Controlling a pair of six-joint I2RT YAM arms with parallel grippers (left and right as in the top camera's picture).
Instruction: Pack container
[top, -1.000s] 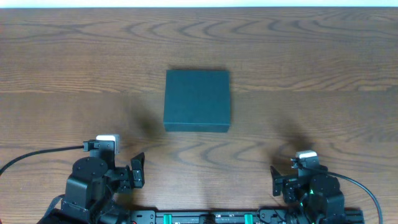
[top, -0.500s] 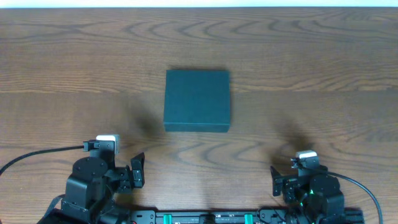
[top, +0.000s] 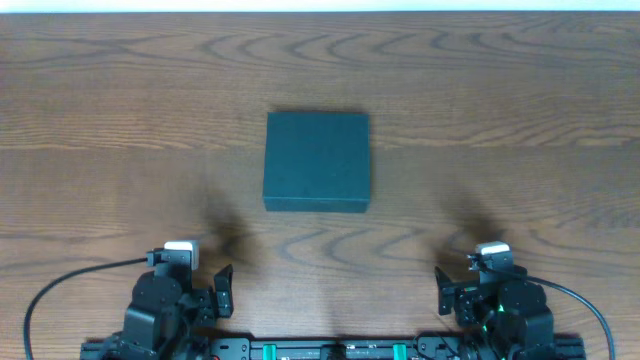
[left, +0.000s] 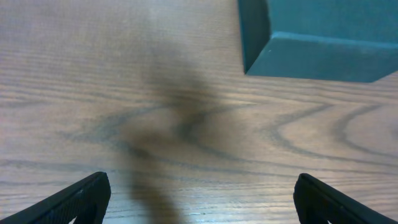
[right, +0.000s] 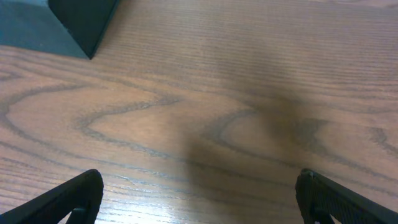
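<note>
The container (top: 317, 160) is a dark teal-green square box, lid shut, lying flat in the middle of the wooden table. Its near left corner shows in the left wrist view (left: 317, 37) and its near right corner in the right wrist view (right: 62, 25). My left gripper (left: 200, 202) is open and empty at the near left edge, well short of the box. My right gripper (right: 198, 199) is open and empty at the near right edge. No snack items are in view.
The wooden table (top: 520, 120) runs to a pale strip at the far edge. A black cable (top: 70, 280) leads to the left wrist camera and another (top: 590, 305) loops by the right arm.
The left arm has drawn back toward the near edge and turned a little. The right arm and the box have not moved.
</note>
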